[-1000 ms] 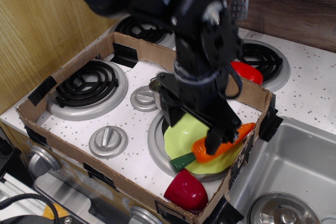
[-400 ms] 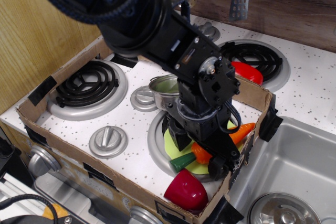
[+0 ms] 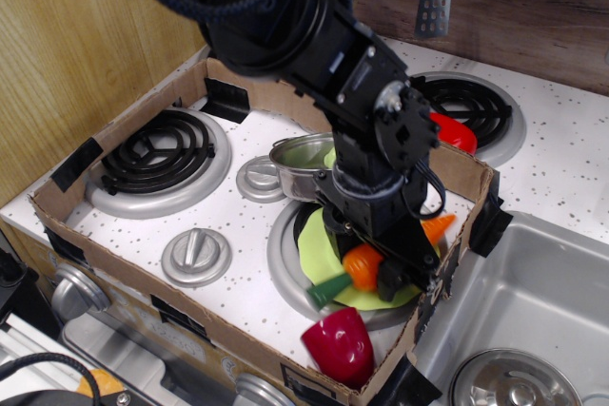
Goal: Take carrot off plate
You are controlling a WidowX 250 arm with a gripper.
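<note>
The orange carrot [image 3: 363, 263] lies across the lime-green plate [image 3: 319, 256] on the front right burner, its dark green stem end [image 3: 328, 287] pointing front-left and its tip [image 3: 439, 226] showing past the arm. My black gripper [image 3: 381, 268] is down over the carrot's middle, its fingers on either side of it. The arm hides most of the plate and the carrot's middle. I cannot tell whether the fingers press on the carrot.
A steel pot [image 3: 303, 161] stands just behind the plate. A red toy pepper [image 3: 340, 344] sits at the front by the cardboard wall [image 3: 447, 273]. Another red item [image 3: 452, 132] lies beyond the back wall. Knobs [image 3: 195, 254] and a coil burner [image 3: 157, 151] lie left; a sink [image 3: 533, 330] lies right.
The gripper came down onto the carrot's middle and shifted slightly sideways. The carrot turned a little on the plate. The red pepper shifted slightly.
</note>
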